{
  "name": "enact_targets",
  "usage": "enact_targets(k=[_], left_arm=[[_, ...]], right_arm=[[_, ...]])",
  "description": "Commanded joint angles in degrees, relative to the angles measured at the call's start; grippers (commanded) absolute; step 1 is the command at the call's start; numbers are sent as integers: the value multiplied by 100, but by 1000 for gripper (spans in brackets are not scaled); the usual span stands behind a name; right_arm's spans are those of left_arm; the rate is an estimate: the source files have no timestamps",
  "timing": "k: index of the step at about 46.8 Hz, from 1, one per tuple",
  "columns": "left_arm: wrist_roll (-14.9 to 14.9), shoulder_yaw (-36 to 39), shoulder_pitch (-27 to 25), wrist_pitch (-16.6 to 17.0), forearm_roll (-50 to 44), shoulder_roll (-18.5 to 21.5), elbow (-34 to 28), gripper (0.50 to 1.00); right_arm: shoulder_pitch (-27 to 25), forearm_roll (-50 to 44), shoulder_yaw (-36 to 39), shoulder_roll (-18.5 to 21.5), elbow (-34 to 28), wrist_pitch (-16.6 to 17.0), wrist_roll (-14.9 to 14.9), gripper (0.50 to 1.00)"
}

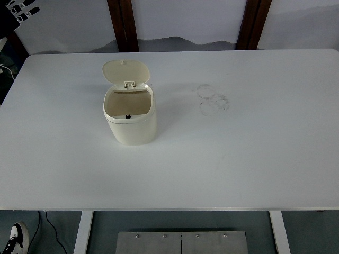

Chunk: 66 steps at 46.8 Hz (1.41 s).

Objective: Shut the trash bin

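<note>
A cream trash bin stands on the white table, lid flipped open; one robot hand is partly visible at the top left.

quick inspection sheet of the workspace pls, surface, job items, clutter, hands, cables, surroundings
surface: white rectangular table, faint ring-shaped smudges right of centre
job's things: cream plastic trash bin standing upright left of centre, its hinged lid tipped up and back, opening exposed
clutter: nothing seen
hands: one robot hand partly in view at the top left
cables: dark cable on the floor under the near left corner
surroundings: two dark wooden posts behind the table, grey metal plate below the near edge, black-and-white shoe at bottom left
</note>
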Motion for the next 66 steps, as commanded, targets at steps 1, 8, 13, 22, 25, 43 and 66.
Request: enact_targets(k=[1, 8, 13, 22, 25, 43, 66], left_arm=[[125, 243, -186, -2, 153, -20, -97, 1000], [160, 911, -563, 51, 478, -99, -387, 1000], [309, 1465, -897, 113, 584, -116, -554, 1000], [836, 2440, -1521, 113, 584, -222, -879, 1000], [1074, 2809, -1750, 113, 584, -231, -1081, 1000], [1417, 4058, -2699, 78, 593, -275, -1468, 1000], [1927, 5104, -3693, 51, 584, -916, -1697, 1000]], right_arm=[[0, -8, 0, 0, 0, -2, 1, 995], [0, -17, 0, 0, 0, -2, 1, 995], [0, -17, 0, 0, 0, -2, 1, 995], [0, -17, 0, 0, 0, -2, 1, 995], [0, -17, 0, 0, 0, -2, 1, 995], [0, -26, 0, 0, 0, -2, 1, 995], [0, 9, 0, 0, 0, -2, 1, 995]])
